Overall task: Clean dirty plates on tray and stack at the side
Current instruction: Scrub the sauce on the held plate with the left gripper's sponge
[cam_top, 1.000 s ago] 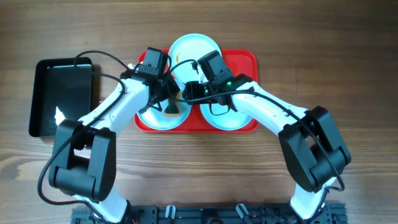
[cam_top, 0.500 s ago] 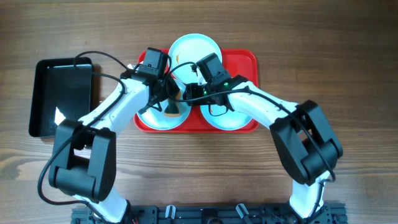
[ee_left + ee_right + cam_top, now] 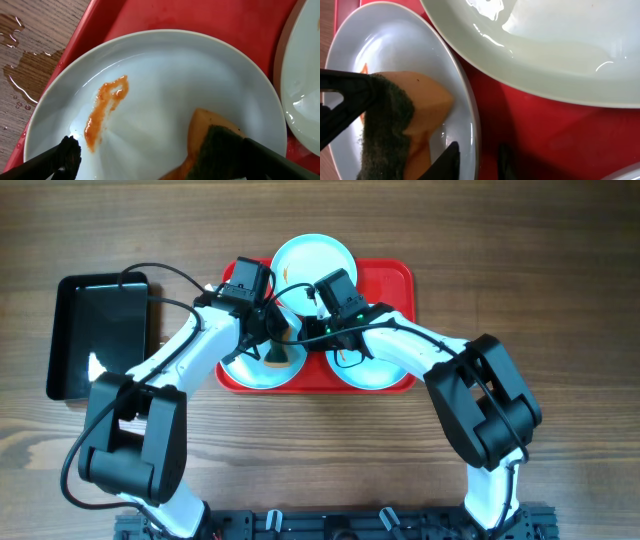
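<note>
One red tray (image 3: 400, 275) and one black tray (image 3: 95, 330) sit on the wooden table (image 3: 560, 270), and water (image 3: 22, 75) wets the wood beside the red one. Three plates (image 3: 312, 255) fill the red tray, the two nearer ones partly hidden under the arms. The left gripper (image 3: 160, 147), jaws wide, has a sponge (image 3: 215, 145) against one finger on the smeared plate (image 3: 150, 85); I cannot tell whether it grips the sponge. The right gripper (image 3: 477, 159), jaws narrowly parted, straddles that plate's rim.
</note>
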Robot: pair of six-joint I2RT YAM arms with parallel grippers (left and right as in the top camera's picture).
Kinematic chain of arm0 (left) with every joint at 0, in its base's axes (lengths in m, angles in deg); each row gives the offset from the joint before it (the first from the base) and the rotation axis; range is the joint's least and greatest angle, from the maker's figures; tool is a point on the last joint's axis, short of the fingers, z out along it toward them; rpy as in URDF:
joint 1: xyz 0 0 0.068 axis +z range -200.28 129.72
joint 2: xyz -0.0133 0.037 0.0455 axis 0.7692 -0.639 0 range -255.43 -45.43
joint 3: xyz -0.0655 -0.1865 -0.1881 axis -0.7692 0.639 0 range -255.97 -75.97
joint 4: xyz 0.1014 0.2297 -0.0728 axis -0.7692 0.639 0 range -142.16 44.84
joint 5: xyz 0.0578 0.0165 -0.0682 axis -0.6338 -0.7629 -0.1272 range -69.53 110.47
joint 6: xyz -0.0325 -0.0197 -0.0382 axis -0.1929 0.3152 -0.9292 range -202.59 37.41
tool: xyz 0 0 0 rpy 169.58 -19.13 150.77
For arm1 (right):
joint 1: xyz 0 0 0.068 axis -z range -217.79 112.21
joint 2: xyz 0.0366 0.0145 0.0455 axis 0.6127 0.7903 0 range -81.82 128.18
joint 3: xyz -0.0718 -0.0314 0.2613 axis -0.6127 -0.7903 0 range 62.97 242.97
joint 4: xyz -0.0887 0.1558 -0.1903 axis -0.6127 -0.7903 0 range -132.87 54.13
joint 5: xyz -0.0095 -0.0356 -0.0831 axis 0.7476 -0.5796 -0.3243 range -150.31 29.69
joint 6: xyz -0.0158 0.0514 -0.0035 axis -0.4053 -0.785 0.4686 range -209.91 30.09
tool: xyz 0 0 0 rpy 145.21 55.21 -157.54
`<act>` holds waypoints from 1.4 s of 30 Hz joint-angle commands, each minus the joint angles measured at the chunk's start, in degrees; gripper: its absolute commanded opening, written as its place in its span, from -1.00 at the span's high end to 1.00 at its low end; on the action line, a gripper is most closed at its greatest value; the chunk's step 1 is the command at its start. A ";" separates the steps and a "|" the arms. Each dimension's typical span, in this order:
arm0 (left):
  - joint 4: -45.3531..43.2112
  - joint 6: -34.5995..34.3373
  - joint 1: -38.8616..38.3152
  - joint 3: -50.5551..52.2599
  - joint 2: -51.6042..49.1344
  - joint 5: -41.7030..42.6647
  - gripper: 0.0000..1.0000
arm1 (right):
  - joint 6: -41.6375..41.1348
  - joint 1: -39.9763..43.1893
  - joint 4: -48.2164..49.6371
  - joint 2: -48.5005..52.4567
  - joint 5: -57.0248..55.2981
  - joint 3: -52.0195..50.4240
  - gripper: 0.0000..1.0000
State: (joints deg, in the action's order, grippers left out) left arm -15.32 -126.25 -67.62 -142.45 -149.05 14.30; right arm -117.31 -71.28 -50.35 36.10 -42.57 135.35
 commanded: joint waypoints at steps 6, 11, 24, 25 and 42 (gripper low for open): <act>0.00 -0.74 -0.02 0.81 -0.22 -0.98 -1.00 | -1.14 -0.02 0.20 1.75 -1.07 0.52 0.89; -1.05 -0.04 -0.02 0.81 -0.22 0.74 -1.00 | -1.27 -0.02 0.98 1.75 -1.05 0.55 0.91; -1.09 15.85 -0.02 0.81 -0.22 18.27 -0.33 | -1.27 -0.02 0.76 1.75 -1.03 1.29 0.91; -0.85 16.96 -0.02 0.81 -0.22 18.84 -0.40 | -1.27 -0.02 0.76 1.75 -1.03 1.29 0.91; 0.00 22.69 -0.44 0.81 -0.52 15.30 -0.02 | -1.36 -0.02 0.46 1.75 -0.83 1.51 0.92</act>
State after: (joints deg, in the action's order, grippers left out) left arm -15.10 -105.12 -67.58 -142.34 -149.05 30.80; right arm -118.40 -71.28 -49.93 36.28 -43.03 135.35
